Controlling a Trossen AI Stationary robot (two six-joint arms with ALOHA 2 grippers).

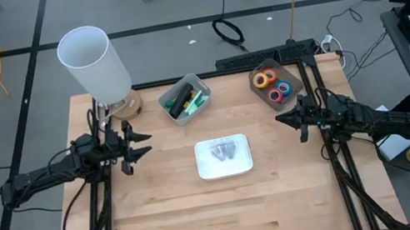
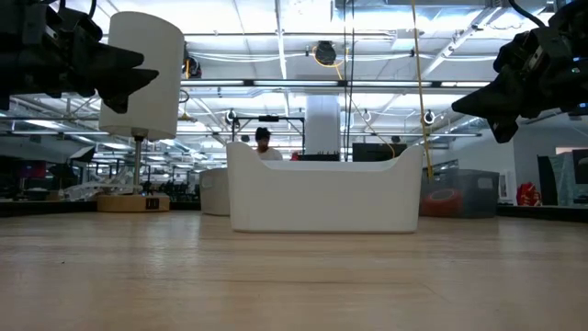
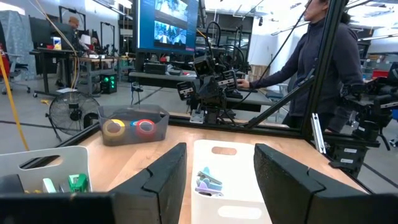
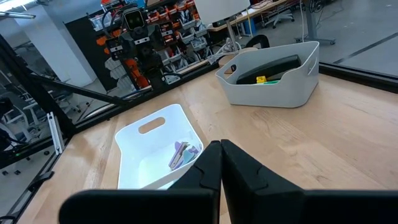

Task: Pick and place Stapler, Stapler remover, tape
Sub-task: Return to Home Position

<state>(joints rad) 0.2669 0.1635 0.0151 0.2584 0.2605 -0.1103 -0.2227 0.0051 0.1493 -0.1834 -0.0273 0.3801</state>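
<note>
A white bin point(image 1: 202, 166) stands at the table's middle, and in it lies a small grey and purple item point(image 1: 222, 151), apparently the stapler remover point(image 4: 183, 154). The black stapler point(image 1: 177, 100) lies in a grey bin point(image 1: 198, 82) at the far middle. The tape rolls point(image 1: 272, 84) lie in a grey bin point(image 1: 291, 67) at the far right. My left gripper point(image 1: 145, 143) hovers open at the table's left, pointing level toward the white bin. My right gripper point(image 1: 279, 119) hovers shut at the table's right, also pointing level at that bin.
A lamp with a tall white shade point(image 1: 94, 62) stands on a wooden base at the far left corner. Small green and yellow pieces point(image 1: 195, 98) share the stapler's bin. A person point(image 3: 317, 68) stands beyond the table's right side. Bare wood lies toward the near edge.
</note>
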